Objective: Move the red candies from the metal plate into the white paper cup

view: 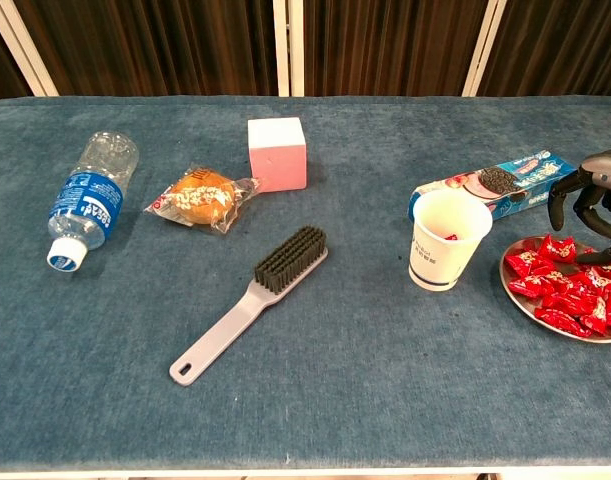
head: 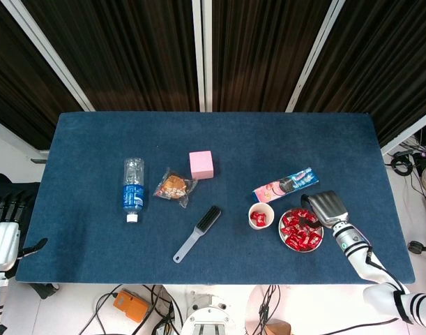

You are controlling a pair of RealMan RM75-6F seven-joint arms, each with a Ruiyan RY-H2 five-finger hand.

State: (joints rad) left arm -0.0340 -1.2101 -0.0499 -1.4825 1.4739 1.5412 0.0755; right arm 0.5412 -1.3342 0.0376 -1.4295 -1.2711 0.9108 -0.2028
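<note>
Red candies [head: 300, 234] [view: 565, 285] lie heaped on the metal plate [head: 281, 232] [view: 545, 322] at the table's front right. Just left of it stands the white paper cup [head: 261, 205] [view: 440, 255], upright, with red candy showing inside. My right hand [head: 324, 208] [view: 593, 198] hovers over the plate's back right part, fingers [view: 575, 212] apart and curled down to the top candies; I see nothing held between them. My left hand [head: 3, 234] hangs off the table's left edge, holding nothing.
A cookie pack [head: 286, 184] [view: 495, 185] lies right behind the cup and plate. A grey brush [head: 197, 233] [view: 250, 303], a wrapped bun [head: 174, 186] [view: 200, 197], a pink block [head: 201, 164] [view: 277, 153] and a lying water bottle [head: 132, 188] [view: 90, 200] sit further left.
</note>
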